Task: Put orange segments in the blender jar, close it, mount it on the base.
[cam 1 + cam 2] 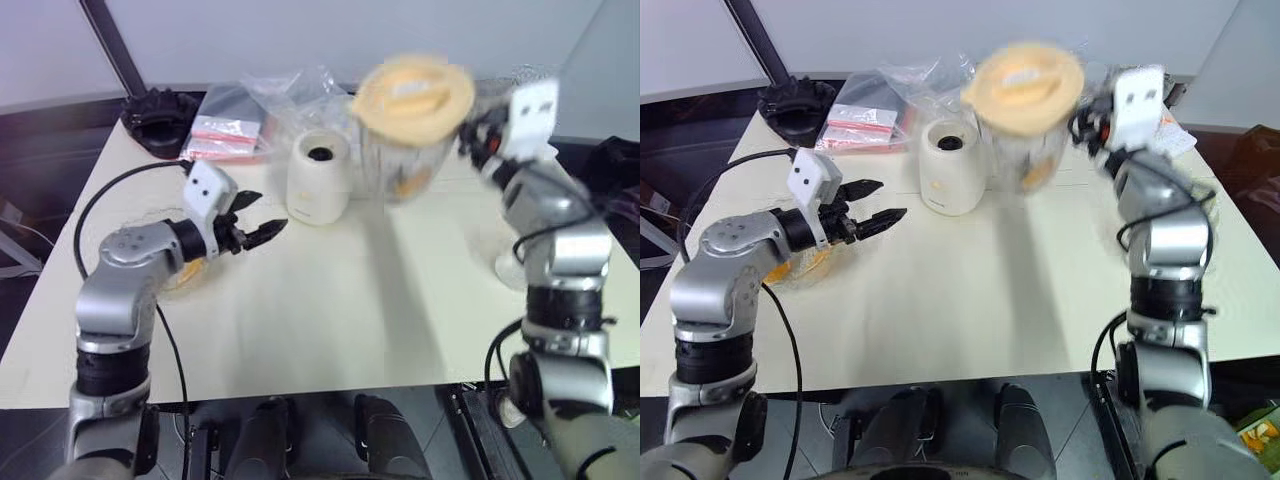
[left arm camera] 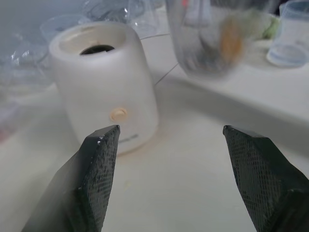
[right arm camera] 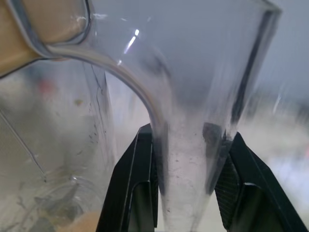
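1. The right claw (image 3: 186,145) is clamped on the clear handle of the blender jar (image 1: 408,130), a large clear plastic pitcher; in the right wrist view its two black fingers (image 3: 133,179) press the handle from both sides.
2. The jar hangs in the air above the tabletop (image 1: 330,300), tilted, with a pale yellow round lid (image 1: 412,95) closing its mouth.
3. Through the jar's clear wall, bright orange fruit pieces, the orange segments (image 1: 408,183), show near its bottom.
4. The left claw (image 1: 258,218) stands open and holds nothing, its two black fingertips (image 2: 99,159) set wide apart above the tabletop and pointing toward the base.
5. The base (image 1: 319,176), a squat cream-white rounded cylinder with a dark round socket on top, stands upright on the tabletop just beside the jar, on its left, with nothing mounted on it.
6. Behind the left claw, a clear shallow bowl (image 1: 810,265) holding something orange rests on the tabletop.
7. At the far edge lie clear plastic bags (image 1: 235,125) and a black ridged round part (image 1: 158,118).
8. A small clear measuring cup (image 2: 292,34) stands beyond the jar in the left wrist view.
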Controlling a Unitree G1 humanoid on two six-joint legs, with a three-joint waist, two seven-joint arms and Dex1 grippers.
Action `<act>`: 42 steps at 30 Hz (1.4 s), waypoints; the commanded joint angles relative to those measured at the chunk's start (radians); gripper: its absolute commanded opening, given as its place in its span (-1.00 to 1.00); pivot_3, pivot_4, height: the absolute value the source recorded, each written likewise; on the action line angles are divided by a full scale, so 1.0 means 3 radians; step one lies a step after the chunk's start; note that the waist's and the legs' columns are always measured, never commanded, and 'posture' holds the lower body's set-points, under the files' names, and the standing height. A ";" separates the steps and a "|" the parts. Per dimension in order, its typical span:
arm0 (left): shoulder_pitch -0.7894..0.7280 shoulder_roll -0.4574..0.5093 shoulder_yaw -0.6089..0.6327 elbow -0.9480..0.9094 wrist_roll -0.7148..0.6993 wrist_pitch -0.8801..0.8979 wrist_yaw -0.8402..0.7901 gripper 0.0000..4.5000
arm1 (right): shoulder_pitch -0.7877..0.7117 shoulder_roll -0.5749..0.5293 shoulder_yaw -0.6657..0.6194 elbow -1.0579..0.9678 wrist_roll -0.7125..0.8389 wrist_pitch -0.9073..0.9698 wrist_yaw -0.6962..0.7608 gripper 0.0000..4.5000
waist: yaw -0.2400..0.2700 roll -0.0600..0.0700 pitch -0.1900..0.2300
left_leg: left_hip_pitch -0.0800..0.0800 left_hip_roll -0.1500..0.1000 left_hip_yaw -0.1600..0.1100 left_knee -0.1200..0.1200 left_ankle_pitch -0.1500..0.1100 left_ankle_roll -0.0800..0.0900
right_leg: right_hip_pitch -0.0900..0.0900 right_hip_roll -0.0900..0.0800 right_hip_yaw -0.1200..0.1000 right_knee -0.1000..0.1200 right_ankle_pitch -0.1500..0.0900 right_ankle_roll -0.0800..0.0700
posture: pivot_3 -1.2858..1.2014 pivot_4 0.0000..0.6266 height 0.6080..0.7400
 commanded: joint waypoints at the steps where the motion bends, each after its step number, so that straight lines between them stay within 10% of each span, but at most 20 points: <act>1: 0.0076 -0.0079 0.0090 -0.0360 -0.0076 0.0035 0.0394 0.59 | -0.0582 -0.0125 0.0047 0.0359 -0.0107 -0.0189 0.0054 -0.59 | -0.0002 -0.0001 0.0000 | 0.0004 0.0001 0.0001 0.0000 0.0000 0.0000 | 0.0004 0.0002 0.0000 0.0000 0.0000 -0.0002 | 0.03 -0.52 1.00; 18: 0.0396 -0.0449 -0.0065 -0.0510 0.0117 -0.0305 0.1596 0.59 | -0.2293 0.0658 0.0002 0.3521 -0.0106 -0.1647 0.0057 -0.59 | -0.0020 -0.0002 0.0001 | 0.0001 0.0001 0.0008 -0.0007 0.0001 -0.0002 | 0.0001 0.0004 0.0005 -0.0003 0.0004 -0.0003 | 0.03 -0.52 1.00; 42: 0.0442 -0.0350 -0.0136 -0.0439 0.0086 -0.0383 0.1748 0.59 | -0.2160 0.0876 0.0120 0.3829 -0.0260 -0.1771 0.0088 -0.59 | -0.0031 -0.0002 0.0001 | 0.0005 0.0002 0.0005 -0.0004 0.0007 -0.0013 | 0.0002 0.0008 0.0002 0.0002 0.0008 -0.0010 | 0.03 -0.52 1.00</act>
